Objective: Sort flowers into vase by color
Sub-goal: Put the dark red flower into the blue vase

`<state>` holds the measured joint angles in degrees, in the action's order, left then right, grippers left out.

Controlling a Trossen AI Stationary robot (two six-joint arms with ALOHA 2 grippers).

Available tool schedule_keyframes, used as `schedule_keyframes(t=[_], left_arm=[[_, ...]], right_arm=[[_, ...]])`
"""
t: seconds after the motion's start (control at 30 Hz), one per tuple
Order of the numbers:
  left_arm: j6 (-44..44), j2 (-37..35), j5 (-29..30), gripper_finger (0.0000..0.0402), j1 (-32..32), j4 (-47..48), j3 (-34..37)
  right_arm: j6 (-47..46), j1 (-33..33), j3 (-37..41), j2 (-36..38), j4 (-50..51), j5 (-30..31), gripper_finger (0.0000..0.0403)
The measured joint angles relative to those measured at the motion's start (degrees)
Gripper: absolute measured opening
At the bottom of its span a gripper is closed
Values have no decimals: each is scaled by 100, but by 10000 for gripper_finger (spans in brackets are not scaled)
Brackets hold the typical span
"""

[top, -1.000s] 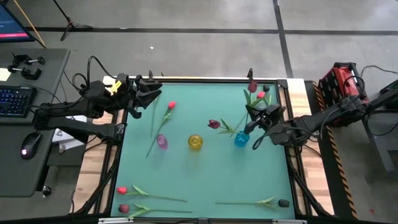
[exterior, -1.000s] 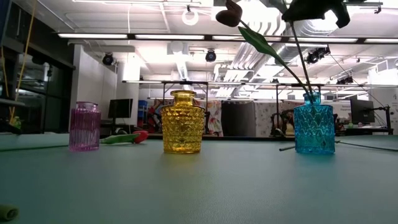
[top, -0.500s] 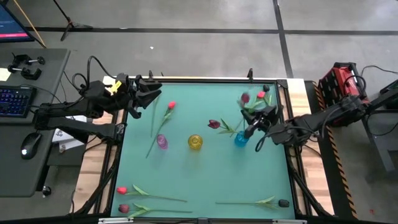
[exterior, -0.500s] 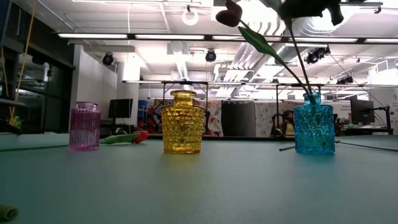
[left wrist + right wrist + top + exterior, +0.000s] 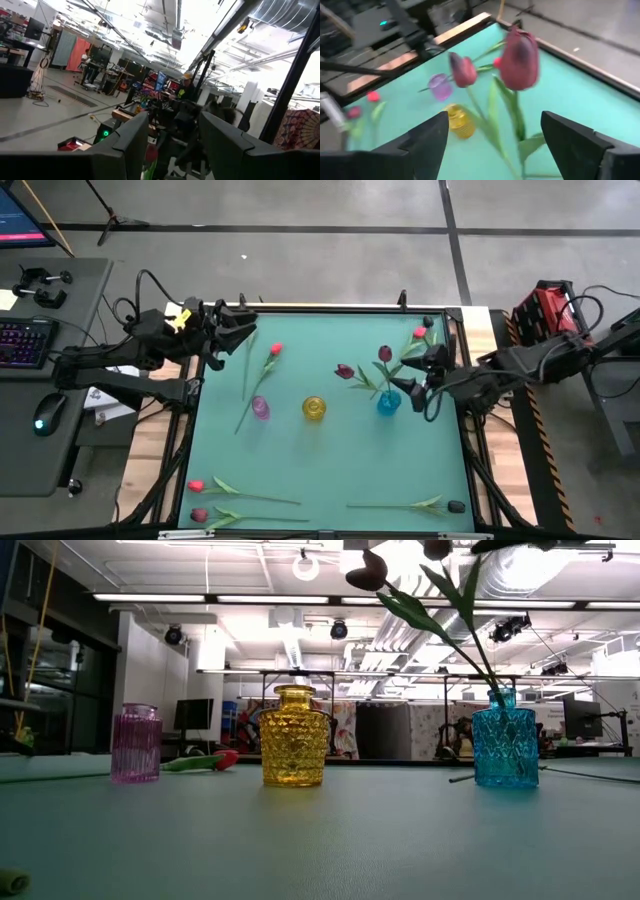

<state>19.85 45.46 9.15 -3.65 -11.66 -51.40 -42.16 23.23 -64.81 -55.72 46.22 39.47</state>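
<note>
Blue vase right of centre on green surface, two maroon tulips standing in it: one head leaning toward the yellow vase, second head more upright. Low view: both stems rising out of the blue vase's mouth, tilted, heads at the upper edge.

Right claw just beside the blue vase on the side away from centre, fingers spread wide, nothing between them (right wrist view: both maroon heads ahead of the fingers, apart from them).

Left claw at far left corner of surface, raised, fingers partly apart, holding nothing visible.

Pink vase left of yellow vase, no flower in it. Red-pink tulip lying flat beside pink vase, head toward far edge. Another red-pink head near far right corner. Near left corner: a red-pink tulip and a dark one, lying flat. Near right: near-black tulip, flat.
</note>
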Motion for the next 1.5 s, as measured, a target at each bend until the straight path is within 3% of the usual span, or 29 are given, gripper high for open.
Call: schedule_keyframes(t=[0.2,0.37,0.47,0.7,0.83,1.0,1.3,1.5], left_arm=[[164,-152,-223,163,1,381,-2],[1637,-322,-2066,163,25,1932,-4],[2523,-201,-2761,163,445,2793,-4],[3242,667,-2664,150,2444,3363,-9],[3650,1505,-2658,139,3646,3661,0],[4040,2770,-2592,129,4778,3370,-6],[4414,4872,-1995,126,5415,3509,-912],[4247,5740,-1929,126,5501,4344,-1523]], right_arm=[[14,3,-685,2,108,-589,307],[13,5,-787,-9,48,-857,307],[14,5,-750,-34,24,-893,307],[1,5,-743,-44,-31,-1026,307],[-53,5,-743,-42,-51,-1155,307],[82,5,-743,-42,-57,-1245,307],[510,5,-743,-42,-20,-1462,307],[534,5,-743,-42,35,-1619,307]])
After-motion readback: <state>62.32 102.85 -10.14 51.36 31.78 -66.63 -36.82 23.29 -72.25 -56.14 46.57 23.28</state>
